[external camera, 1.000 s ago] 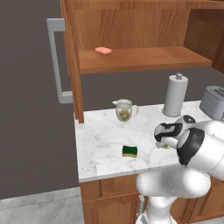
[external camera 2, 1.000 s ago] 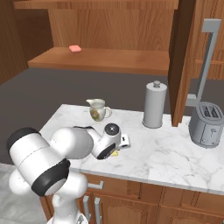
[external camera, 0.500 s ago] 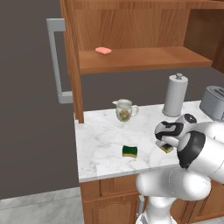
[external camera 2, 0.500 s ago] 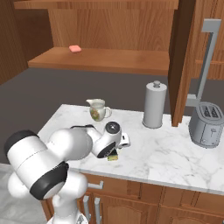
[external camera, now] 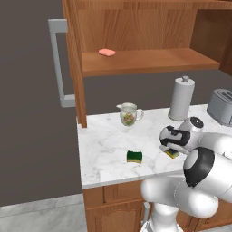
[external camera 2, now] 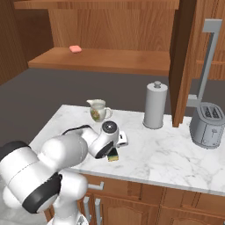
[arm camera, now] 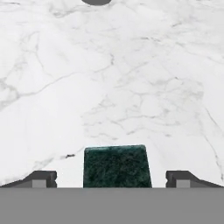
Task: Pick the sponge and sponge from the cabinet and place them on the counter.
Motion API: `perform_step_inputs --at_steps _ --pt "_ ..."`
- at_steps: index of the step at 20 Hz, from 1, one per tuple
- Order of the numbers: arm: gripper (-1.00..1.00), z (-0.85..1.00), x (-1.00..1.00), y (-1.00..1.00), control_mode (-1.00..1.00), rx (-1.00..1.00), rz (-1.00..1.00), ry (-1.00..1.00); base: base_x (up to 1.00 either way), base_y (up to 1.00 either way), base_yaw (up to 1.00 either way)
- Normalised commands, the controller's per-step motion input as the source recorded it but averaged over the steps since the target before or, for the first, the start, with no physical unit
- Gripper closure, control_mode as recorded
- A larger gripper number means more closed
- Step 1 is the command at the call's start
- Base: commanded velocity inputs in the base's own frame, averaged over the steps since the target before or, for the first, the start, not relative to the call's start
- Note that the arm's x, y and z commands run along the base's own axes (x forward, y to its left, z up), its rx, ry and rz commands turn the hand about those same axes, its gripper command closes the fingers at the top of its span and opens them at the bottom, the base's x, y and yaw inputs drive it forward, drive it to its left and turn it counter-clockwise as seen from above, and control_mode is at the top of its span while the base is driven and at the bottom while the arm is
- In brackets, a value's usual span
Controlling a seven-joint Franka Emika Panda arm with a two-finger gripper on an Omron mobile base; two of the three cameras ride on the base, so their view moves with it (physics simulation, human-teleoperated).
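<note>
While wide apart — pincer (arm camera: 112,179) over sponge (arm camera: 116,166) on counter (arm camera: 131,87), 2nd sponge (external camera: 134,157) nearby.

Open marble on the counter (external camera: 106,149) left and front of the arm, apart from one sponge (external camera: 134,157) near the front edge. Floral jug (external camera: 128,113) and paper towel roll (external camera: 181,98) stand along the back. Toaster (external camera 2: 207,124) blocks the right end. Open cabinet door (external camera: 74,63) overhangs the left corner.

Left base view: behind-left of the arm, looking forward-down; right base view mirrors it from behind-right; both share the counter (external camera: 108,145), jug (external camera: 128,113), cabinet shelf (external camera 2: 105,59); hand view sits close over marble.
</note>
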Motion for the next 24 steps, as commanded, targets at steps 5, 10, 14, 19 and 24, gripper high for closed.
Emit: perform_step_inputs --at_steps 5,10,14,19,24 --pt "-1.00 0.72 -0.10 0.00 -1.00 0.00 0.00 -0.04 0.00 0.00 0.00" --pt "-1.00 0.85 -0.22 0.00 -1.00 0.00 0.01 -0.06 0.00 0.00 0.00" --pt "-1.00 0.76 -0.33 0.00 -1.00 0.00 0.01 -0.03 0.00 0.00 0.00" --pt "-1.00 0.79 -0.29 0.00 -1.00 0.00 0.01 -0.01 0.00 0.00 0.00" --pt "-1.00 0.83 -0.31 0.00 -1.00 0.00 0.02 -0.03 0.00 0.00 0.00"
